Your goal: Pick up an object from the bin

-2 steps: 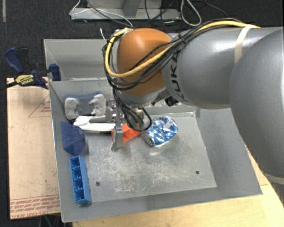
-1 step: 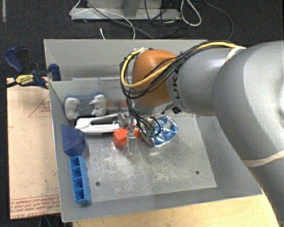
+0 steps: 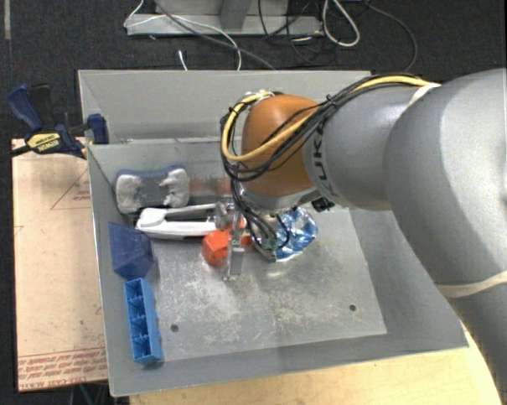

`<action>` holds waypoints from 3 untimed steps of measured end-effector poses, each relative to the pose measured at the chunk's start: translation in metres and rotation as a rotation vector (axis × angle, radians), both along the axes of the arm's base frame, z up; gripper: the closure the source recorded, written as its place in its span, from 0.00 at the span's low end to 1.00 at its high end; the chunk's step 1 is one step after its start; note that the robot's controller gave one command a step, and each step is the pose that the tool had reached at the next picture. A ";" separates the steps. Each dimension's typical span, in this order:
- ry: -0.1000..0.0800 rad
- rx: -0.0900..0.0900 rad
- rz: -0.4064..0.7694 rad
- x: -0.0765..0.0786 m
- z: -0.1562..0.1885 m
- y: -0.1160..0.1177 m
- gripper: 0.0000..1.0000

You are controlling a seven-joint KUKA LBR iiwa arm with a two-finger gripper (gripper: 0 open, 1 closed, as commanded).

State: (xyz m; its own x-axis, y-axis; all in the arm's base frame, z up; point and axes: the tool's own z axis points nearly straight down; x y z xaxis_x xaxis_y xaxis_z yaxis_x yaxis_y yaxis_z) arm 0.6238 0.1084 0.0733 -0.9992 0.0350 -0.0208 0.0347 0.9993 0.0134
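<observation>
Hanging below the arm's orange wrist cover [image 3: 272, 146], the claw [image 3: 234, 255] is down near the floor of the grey bin [image 3: 267, 314], a little above the bin's middle as the view shows it. Whether it is open or closed cannot be told, since the wrist and its cables hide most of it.

A small orange block [image 3: 213, 248] lies right against the claw on the side toward the view's left; it looks to be touching it, but it cannot be made out whether the claw grips it. Just above the block, a white tool [image 3: 175, 223] with a long handle lies crosswise, its near end running in under the wrist. On the claw's other side, a crinkled blue-and-silver wrapper [image 3: 295, 234] sits close by, partly under the arm.

Farther toward the view's left, a dark blue block [image 3: 130, 249] rests near the bin's wall, with a long blue ridged tray [image 3: 144, 320] lying lengthwise below it. Two pale grey lumps [image 3: 152, 188] sit side by side near the far wall, well apart from the claw.
</observation>
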 end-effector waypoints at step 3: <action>-0.009 -0.004 0.055 0.015 0.007 0.005 1.00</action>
